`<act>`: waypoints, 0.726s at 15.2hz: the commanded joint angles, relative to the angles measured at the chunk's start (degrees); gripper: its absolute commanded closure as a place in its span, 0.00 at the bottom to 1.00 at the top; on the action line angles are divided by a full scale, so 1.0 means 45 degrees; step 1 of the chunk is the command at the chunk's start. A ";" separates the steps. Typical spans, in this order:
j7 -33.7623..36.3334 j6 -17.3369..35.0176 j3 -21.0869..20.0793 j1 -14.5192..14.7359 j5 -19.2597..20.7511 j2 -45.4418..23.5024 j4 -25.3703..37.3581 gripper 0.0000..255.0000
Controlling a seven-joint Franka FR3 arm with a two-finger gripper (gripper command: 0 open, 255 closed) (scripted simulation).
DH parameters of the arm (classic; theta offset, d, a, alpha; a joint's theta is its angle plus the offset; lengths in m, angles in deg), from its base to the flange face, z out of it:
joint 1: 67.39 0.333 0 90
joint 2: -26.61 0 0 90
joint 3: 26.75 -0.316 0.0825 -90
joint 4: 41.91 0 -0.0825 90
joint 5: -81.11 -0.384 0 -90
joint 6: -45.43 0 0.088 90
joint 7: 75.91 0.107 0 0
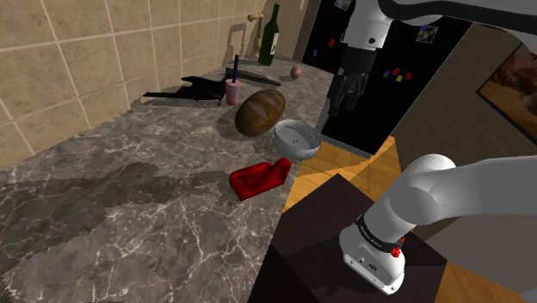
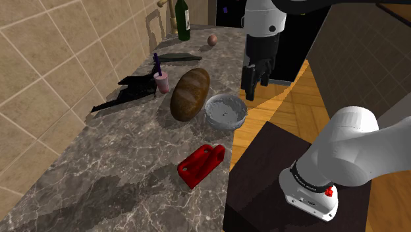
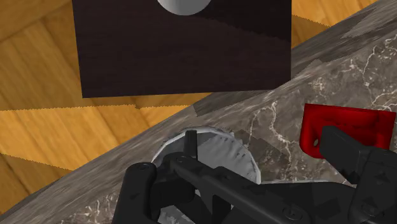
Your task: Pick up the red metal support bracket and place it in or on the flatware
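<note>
Red bracket (image 1: pixel 260 178) on counter (image 1: pixel 129 198) near grey dish (image 1: pixel 293 146), gripper (image 2: pixel 252 91) above dish, fingers apart, clasping nothing

A grey-brown marbled tabletop (image 1: pixel 129 215) runs along a beige tiled wall (image 1: pixel 69 60), with soft shadows lying across the stone. Past its edge lies an orange wooden floor (image 1: pixel 383 168). Behind that stand a black panel (image 1: pixel 413 60) dotted with small coloured squares and a brown wall (image 1: pixel 447 120) bearing a framed picture (image 1: pixel 516 77).
</note>
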 commanded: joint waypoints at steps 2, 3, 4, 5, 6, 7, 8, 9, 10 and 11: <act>0.0318 0.0195 -0.0125 0.0036 -0.0362 -0.0090 -0.0212 0.00; 0.0629 0.0402 -0.0253 0.0077 -0.0730 -0.0191 -0.0414 0.00; 0.0934 0.0621 -0.0383 0.0124 -0.1101 -0.0305 -0.0607 0.00; 0.1230 0.0852 -0.0517 0.0175 -0.1477 -0.0432 -0.0789 0.00; 0.1518 0.1094 -0.0654 0.0231 -0.1858 -0.0573 -0.0961 0.00; 0.1798 0.1348 -0.0793 0.0293 -0.2242 -0.0727 -0.1121 0.00; 0.2069 0.1613 -0.0934 0.0359 -0.2631 -0.0895 -0.1270 0.00; 0.2330 0.1889 -0.1076 0.0432 -0.3022 -0.1079 -0.1405 0.00; 0.2581 0.2176 -0.1222 0.0508 -0.3418 -0.1277 -0.1528 0.00; 0.2821 0.2473 -0.1368 0.0589 -0.3817 -0.1491 -0.1636 0.00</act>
